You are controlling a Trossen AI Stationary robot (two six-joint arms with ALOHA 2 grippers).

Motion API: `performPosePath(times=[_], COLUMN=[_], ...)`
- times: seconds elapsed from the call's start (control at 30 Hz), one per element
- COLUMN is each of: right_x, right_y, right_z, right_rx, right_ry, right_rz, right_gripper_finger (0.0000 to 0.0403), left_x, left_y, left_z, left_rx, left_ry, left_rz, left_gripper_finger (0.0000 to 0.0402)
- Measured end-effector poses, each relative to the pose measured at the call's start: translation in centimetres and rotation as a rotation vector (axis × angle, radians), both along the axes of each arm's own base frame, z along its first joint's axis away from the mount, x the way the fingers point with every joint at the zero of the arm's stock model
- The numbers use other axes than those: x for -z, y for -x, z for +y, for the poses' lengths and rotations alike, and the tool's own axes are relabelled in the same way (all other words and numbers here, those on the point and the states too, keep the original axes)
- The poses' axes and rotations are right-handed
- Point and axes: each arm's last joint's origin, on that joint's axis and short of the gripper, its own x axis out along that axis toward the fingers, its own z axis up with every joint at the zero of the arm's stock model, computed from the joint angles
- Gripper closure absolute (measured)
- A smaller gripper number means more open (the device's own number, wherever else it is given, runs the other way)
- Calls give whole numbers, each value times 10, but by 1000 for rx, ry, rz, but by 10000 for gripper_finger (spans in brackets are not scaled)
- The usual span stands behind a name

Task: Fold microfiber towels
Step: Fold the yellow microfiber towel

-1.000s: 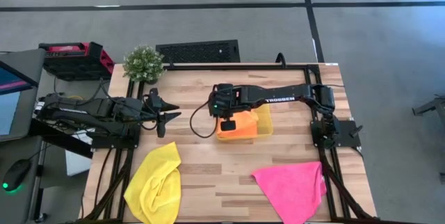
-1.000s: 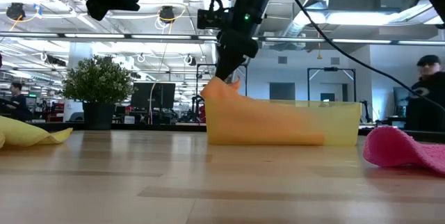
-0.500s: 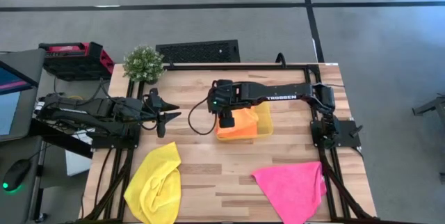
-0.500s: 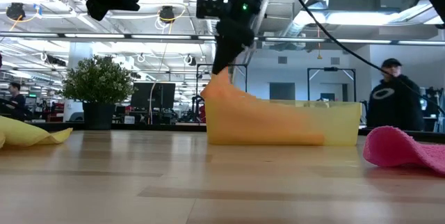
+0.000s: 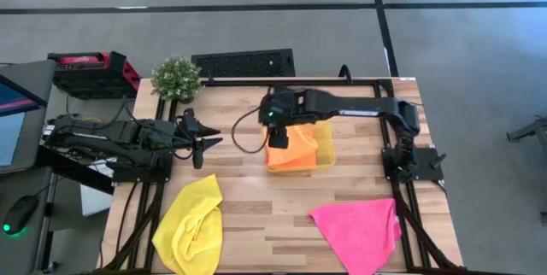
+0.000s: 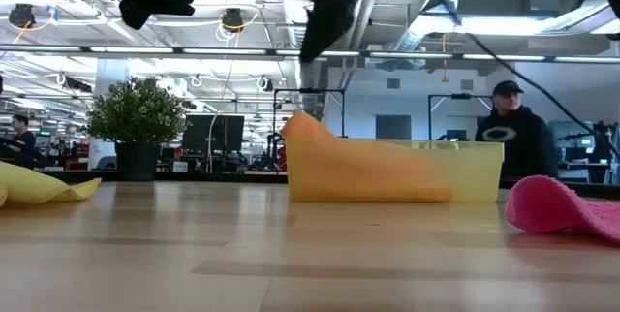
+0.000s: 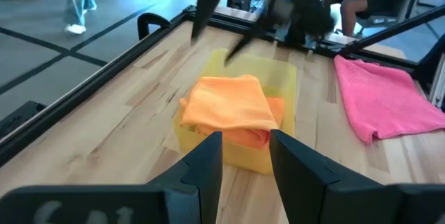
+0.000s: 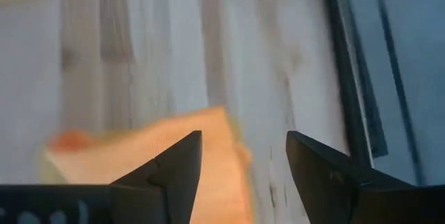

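Orange towels (image 5: 291, 149) lie folded in the yellow tray (image 5: 326, 145) near the desk's (image 5: 256, 215) middle, one corner peaking above the tray's rim in the low view. A second ago the right hand (image 5: 279, 131) was pinching that peak; it has since let go, spread its fingers and risen clear, so nothing is held. Judgement: this towel's placement is finished. Yellow towel (image 5: 191, 224) and pink towel (image 5: 359, 231) remain crumpled at the desk's near edge, well apart, still to be folded. Left hand (image 5: 202, 143) hovers over the desk's left side, fingers parted, empty.
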Motion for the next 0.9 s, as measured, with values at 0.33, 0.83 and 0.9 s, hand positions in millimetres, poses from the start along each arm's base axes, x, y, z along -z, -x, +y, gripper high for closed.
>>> performPosePath(times=[0.33,0.83,0.9], right_x=[-48,-47,-46], right_y=[61,79,81], right_z=[39,118,118], right_rx=[67,-3,-5], right_ry=[-335,-399,-393], right_rz=[63,172,192], right_gripper_finger=[170,170,170], left_x=[3,38,43], left_y=[19,17,13], left_z=[-2,-36,-44], left_rx=[114,211,212], left_ry=[84,455,475], left_rz=[117,521,571], left_gripper_finger=[290,290,290])
